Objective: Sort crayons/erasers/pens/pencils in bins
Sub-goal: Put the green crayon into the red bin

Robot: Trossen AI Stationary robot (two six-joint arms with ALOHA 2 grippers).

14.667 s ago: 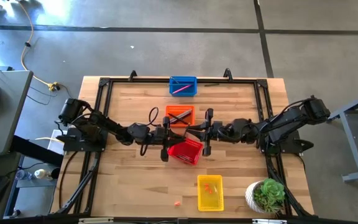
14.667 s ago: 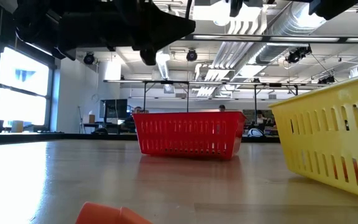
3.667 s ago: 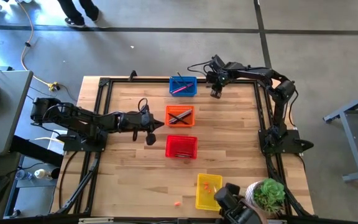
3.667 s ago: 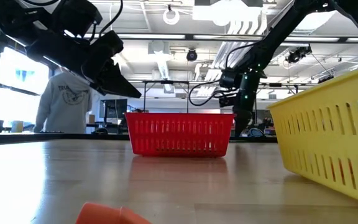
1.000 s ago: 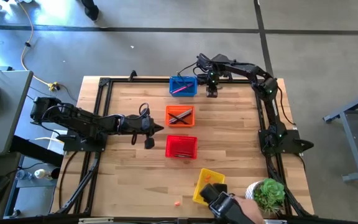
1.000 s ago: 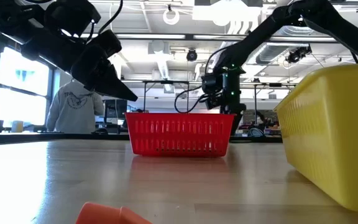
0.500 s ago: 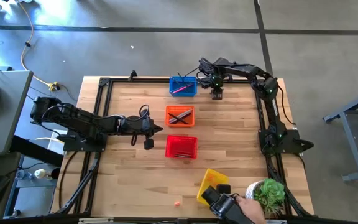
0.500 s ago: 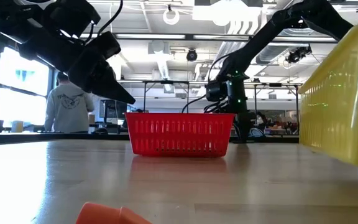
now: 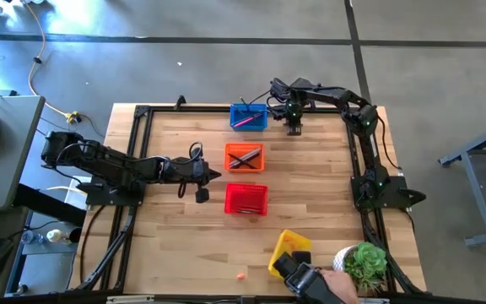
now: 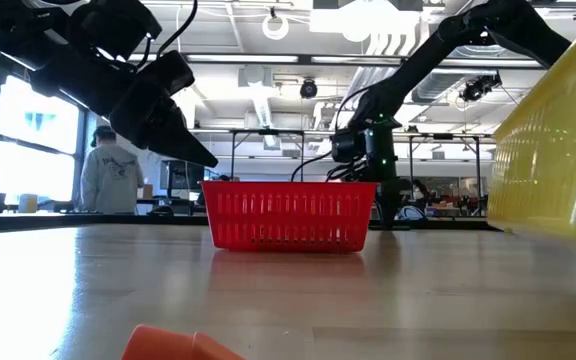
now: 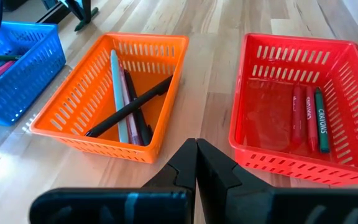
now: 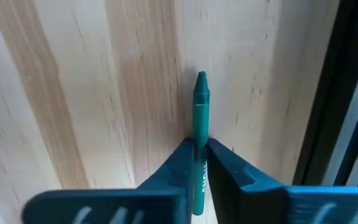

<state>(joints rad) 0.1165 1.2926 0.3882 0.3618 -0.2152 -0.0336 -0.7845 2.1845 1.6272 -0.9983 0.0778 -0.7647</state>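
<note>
Crayon first: the thin green wax crayon [image 12: 200, 130] lies flat on the pale wooden table [image 9: 310, 211]. In the high view this spot is at the upper middle of the frame, just right of the small blue plastic mesh basket [image 9: 248, 116], where the right gripper [image 9: 294, 127] points down at the board. The crayon itself is too small to see there. The left gripper [image 9: 202, 194] waits at the middle left, near the small orange mesh basket [image 9: 245, 158] and the small red mesh basket [image 9: 246, 198]. At the lower edge a person's hand [image 9: 319, 285] tilts the small yellow mesh basket [image 9: 287, 249], and a tiny orange-red eraser [image 9: 241, 275] lies on the wood just left of it.

In the low view the red basket stands in the middle, and the yellow basket at the right is lifted off the table.

In the left wrist view the left fingers are pressed together with nothing between them. Other wax crayons [image 11: 309, 118] lie in the red basket, and pens [image 11: 124, 106] in the orange one.

In the right wrist view the two fingers are pinched onto the middle of the crayon, while its tip points away. I judge the grip is near the middle, but the lift should be straight up and slow, otherwise the crayon may swing or slip. The red basket looks like the proper place for it.
</note>
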